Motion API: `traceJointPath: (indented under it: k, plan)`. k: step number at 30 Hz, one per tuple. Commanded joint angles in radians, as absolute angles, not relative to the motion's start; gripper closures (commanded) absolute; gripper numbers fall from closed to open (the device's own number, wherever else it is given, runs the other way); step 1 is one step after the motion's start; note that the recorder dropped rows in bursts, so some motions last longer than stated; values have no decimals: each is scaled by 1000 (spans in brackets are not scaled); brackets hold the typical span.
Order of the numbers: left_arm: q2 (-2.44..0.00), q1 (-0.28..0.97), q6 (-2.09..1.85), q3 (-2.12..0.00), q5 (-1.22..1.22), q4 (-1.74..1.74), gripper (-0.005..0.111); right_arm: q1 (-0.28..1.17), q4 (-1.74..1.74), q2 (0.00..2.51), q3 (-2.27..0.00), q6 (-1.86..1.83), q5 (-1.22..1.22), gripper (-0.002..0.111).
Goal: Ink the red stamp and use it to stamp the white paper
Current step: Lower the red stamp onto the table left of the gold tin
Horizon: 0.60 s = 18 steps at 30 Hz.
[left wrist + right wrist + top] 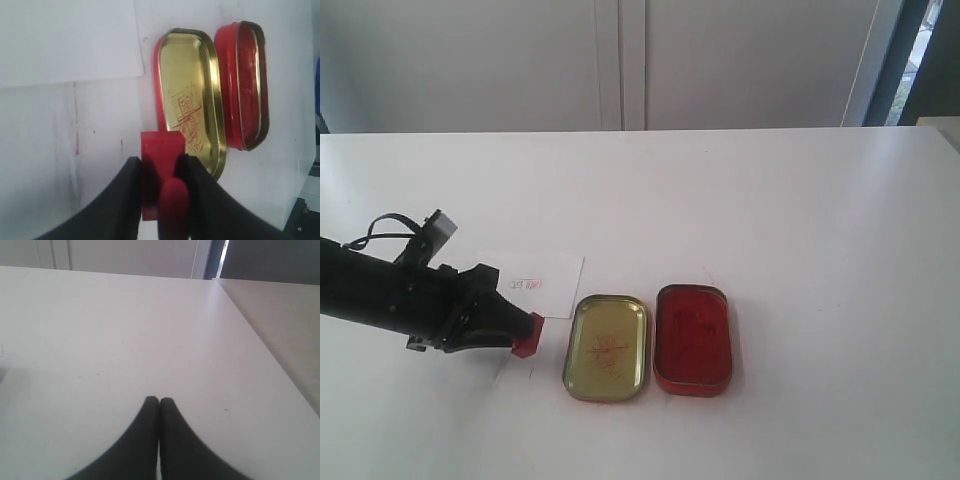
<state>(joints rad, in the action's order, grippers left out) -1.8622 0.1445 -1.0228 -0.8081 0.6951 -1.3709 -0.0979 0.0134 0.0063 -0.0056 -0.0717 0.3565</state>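
My left gripper [518, 332] [161, 165] is shut on the red stamp [528, 336] [160, 155], low over the table just left of the gold tin lid [607, 347] [189, 95]. The stamp's square base points toward the lid, and its knob sits between the black fingers [125, 195]. The white paper [542, 282] [70, 40] lies just behind the gripper and bears a small faint red imprint [525, 285]. The red ink-pad tin [693, 338] [245, 85] lies open right of the lid. My right gripper [159, 401] is shut, empty, above bare table, and out of the exterior view.
The white table [800, 220] [125, 330] carries all of this. Its right edge [260, 345] shows in the right wrist view, with a lower surface beyond. White cabinet doors [620, 60] stand behind the table. Faint red marks [76, 115] stain the tabletop near the stamp.
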Motion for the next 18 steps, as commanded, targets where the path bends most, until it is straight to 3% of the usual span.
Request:
traceJointPath:
  k: [1, 18]
  plan:
    - [-1878, 143, -1029, -801, 695, -1389, 107, -101, 5, 0, 0, -71, 342, 108]
    - [-1878, 143, -1010, -799, 633, -1373, 107, -101, 5, 0, 0, -71, 342, 108]
